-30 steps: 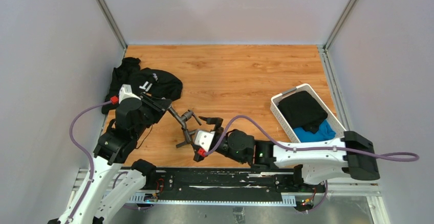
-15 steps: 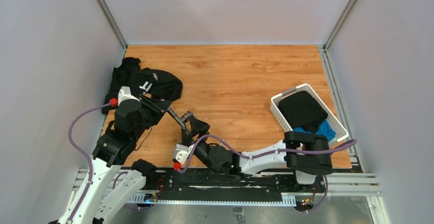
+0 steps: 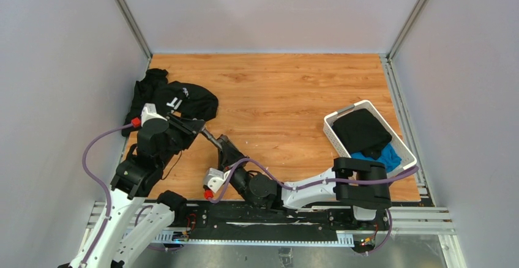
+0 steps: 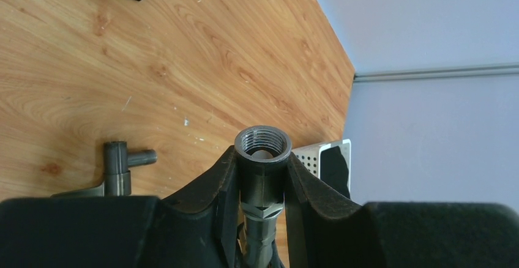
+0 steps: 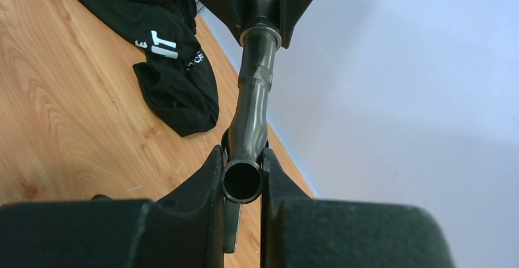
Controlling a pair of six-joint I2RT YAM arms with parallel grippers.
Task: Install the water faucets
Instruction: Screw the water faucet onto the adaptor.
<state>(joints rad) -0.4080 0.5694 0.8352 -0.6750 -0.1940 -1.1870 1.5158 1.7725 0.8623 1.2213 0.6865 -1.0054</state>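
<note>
A: Left side of the bench (image 3: 287, 90)?
B: Black garment (image 3: 174, 100) lay bunched at the left edge. Left claw (image 3: 199, 130) was clamped on the threaded end of the faucet pipe (image 3: 211, 138).
A: The pipe's other end?
B: Right claw (image 3: 223, 152) was pinched tight on its open mouth, so the pipe spanned both claws. A small tee piece (image 4: 119, 165) lay on the wood near the left claw. White basket (image 3: 367, 134), clothes inside, stood far right.
</note>
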